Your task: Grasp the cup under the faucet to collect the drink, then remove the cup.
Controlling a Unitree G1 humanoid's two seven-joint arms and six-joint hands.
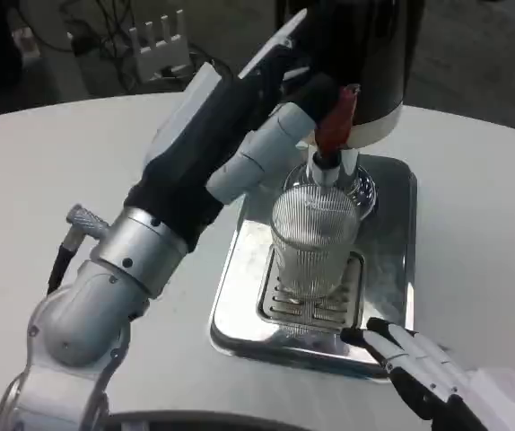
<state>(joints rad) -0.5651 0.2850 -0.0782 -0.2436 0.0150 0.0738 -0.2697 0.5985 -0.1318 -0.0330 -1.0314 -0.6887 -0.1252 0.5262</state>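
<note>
A ribbed, clear cup (314,241) is standing upright on the slotted grate (307,303) of a shiny metal drip tray (240,296), directly under the faucet (329,166) of a dark, rounded drink dispenser (365,54) with a white band at its base. The cup's fine vertical ridges are catching the light; whether any liquid is inside is hard to tell.

The left hand (240,135) is reaching across from the left, its black palm covering and white finger segments stretching toward the red tap lever (336,117). Its fingers (275,148) are lying extended and close together, with 1 black tip sitting right against the lever; it is holding nothing. The silver forearm (114,269) behind it is looking smooth and cylindrical, with a knurled knob at the wrist.

The right hand (423,368) is lying low at the tray's near right corner, its white-and-black fingers extended and slightly apart, grasping nothing and staying apart from the cup.

The tray is resting on a smooth white table (473,206).
</note>
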